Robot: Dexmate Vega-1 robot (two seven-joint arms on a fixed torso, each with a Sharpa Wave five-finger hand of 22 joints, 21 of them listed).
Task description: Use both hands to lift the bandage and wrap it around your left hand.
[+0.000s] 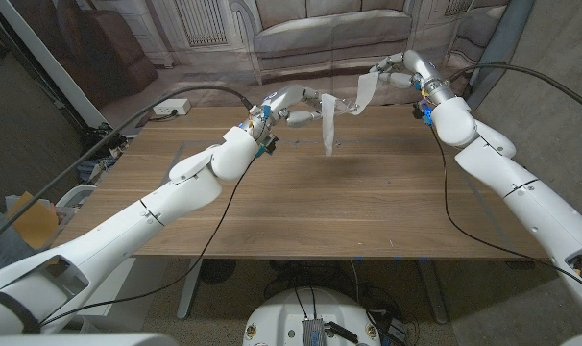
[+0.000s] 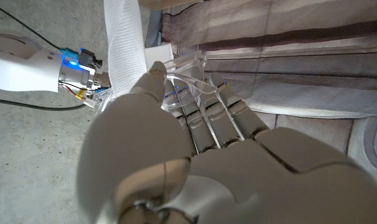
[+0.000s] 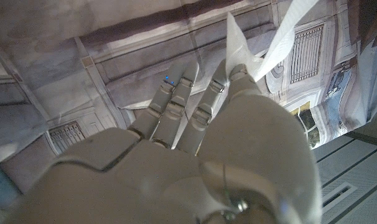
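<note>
The bandage is a long white strip held in the air over the table's far edge. One end hangs loose below my left hand. From there the strip rises to my right hand, which pinches its other end. In the left wrist view the bandage runs past the thumb of my left hand, whose fingers are stretched out straight. In the right wrist view my right hand pinches the bandage between thumb and a fingertip. Whether the left thumb clamps the strip is unclear.
The wooden table lies below both raised arms. A white power strip and black cables lie on the table top at its far left corner. A printed backdrop with a sofa stands behind. My right forearm shows in the left wrist view.
</note>
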